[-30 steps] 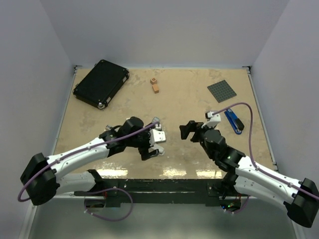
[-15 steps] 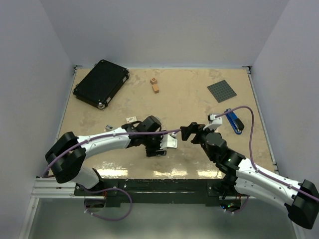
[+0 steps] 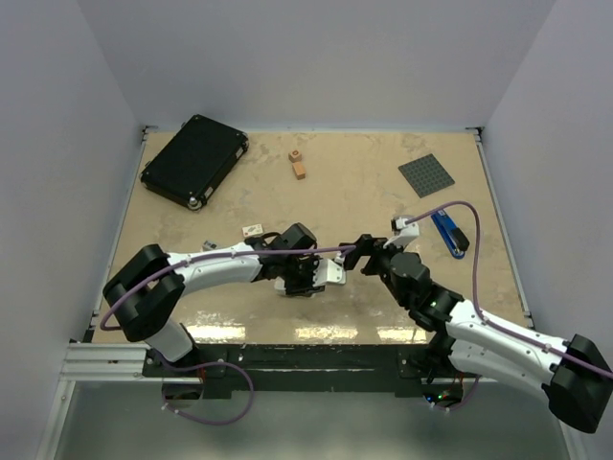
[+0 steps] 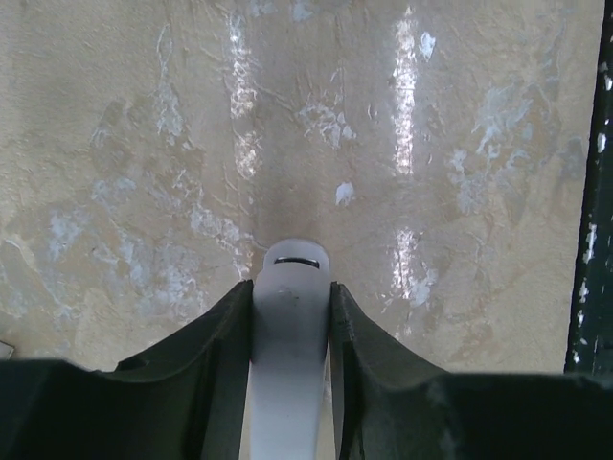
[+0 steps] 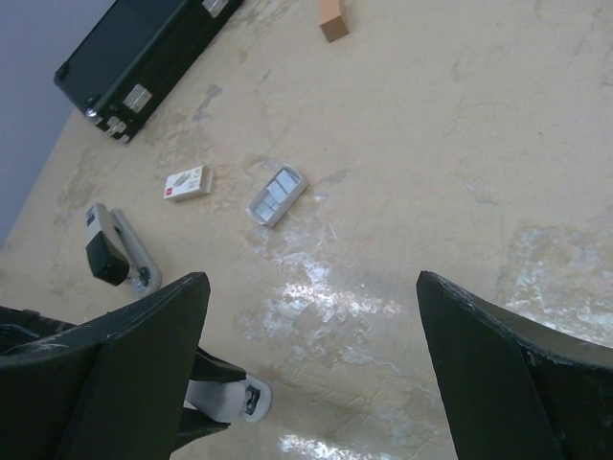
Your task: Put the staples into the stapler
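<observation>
the stapler (image 5: 115, 254) is in your left gripper. a grey and black tool lies loose on the left half of the table (image 3: 364, 192), just beyond the left arm. working down in size, the black case (image 3: 194, 160) sits in the far left corner, well out of your way. your left gripper (image 4: 292, 292) is clamped on the white stapler (image 4: 287, 374), whose slotted tip pokes out past the fingers, low over the tabletop. as far as i can judge the stapler is needed for this job, so that hand is tied up. your right gripper (image 5: 311, 278) hangs near the middle of the table with its jaws spread wide and empty. it is aimed across at the work pieces, which makes it look like your free hand for a pick. a small white and red box (image 5: 187, 182) lies between the grey and black tool and the staples (image 5: 278, 195), a flat grey block, apart from both.
</observation>
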